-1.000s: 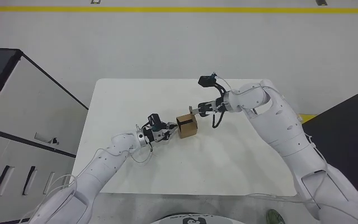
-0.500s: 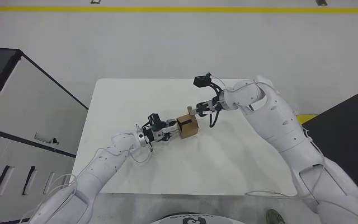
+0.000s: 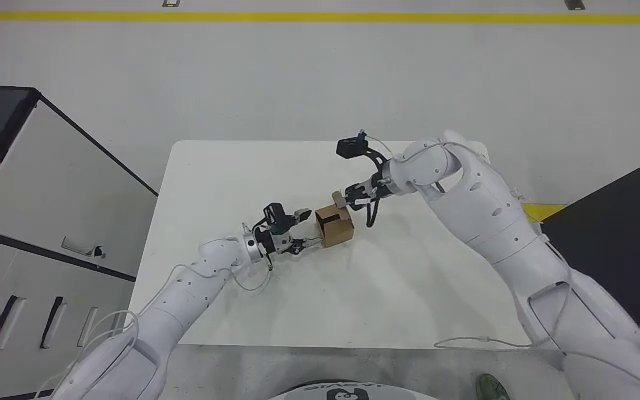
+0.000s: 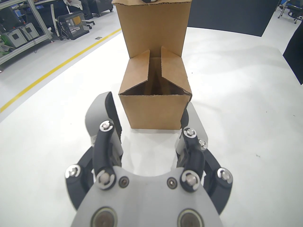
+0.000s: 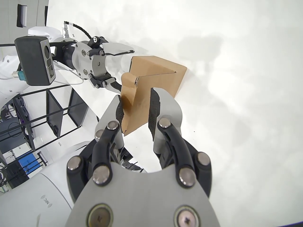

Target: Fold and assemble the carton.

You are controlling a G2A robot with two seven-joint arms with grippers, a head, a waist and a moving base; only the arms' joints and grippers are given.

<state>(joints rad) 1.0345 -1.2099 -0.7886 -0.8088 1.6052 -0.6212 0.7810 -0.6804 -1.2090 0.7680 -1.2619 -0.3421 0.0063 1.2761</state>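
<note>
Left end effector (image 4: 148, 101) first: stands open, low over the bench (image 4: 236, 90), with its fingers (image 4: 104, 112) spread to either side of the carton (image 4: 155, 109) at the near wall. Sits just beside one bottom corner on one side and very close to the wall on the other; cannot tell whether it touches there.

Right end effector (image 5: 136, 108) next: sits higher up at the carton's far side and grips the carton by its lid flap (image 5: 138, 95), close to the flap's free top edge. Presses the bent tuck tab (image 5: 127, 83) against one pad (image 5: 119, 113) and sets the other pad against the opposite face of the flap.

As for the carton itself: stands upright on its base near the middle of the bench, right between the two end effectors, with the top open. Shows two short side flaps (image 4: 139, 69) leaning partly inward over the dark hollow. Carries the tall lid flap upright on the wall away from the left end effector, its tuck tab creased at the top.

Around the bench: grey cabinet (image 3: 50, 200) at the robot's left, yellow floor line (image 3: 300, 16) across the far side.
</note>
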